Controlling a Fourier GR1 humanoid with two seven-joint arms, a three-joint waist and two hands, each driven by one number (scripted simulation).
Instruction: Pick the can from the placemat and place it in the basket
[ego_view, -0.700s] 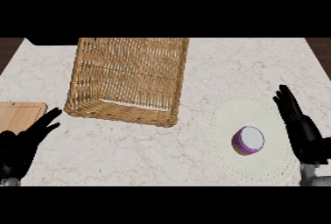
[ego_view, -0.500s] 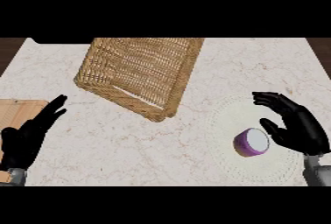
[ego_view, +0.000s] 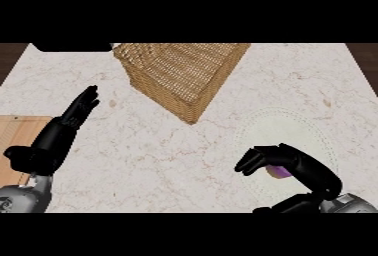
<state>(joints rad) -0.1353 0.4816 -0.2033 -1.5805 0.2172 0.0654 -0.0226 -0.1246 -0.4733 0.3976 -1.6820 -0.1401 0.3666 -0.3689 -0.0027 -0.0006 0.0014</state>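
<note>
Over placemat (ego_view: 295, 131), right robot hand (ego_view: 295, 167) now curled round can (ego_view: 278, 172)

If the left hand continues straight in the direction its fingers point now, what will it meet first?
Probably the basket. The left hand points up and slightly right over bare counter, toward the basket's near left corner, though height is unclear, so it may pass just left of it.

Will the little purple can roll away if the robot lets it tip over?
Probably yes. The small purple can looks round, so on its side it would likely roll across the pale round placemat. It looks short, so it may not tip easily. The right hand has its fingers curled round it, hiding most of it, so its surface is hard to judge.
</note>
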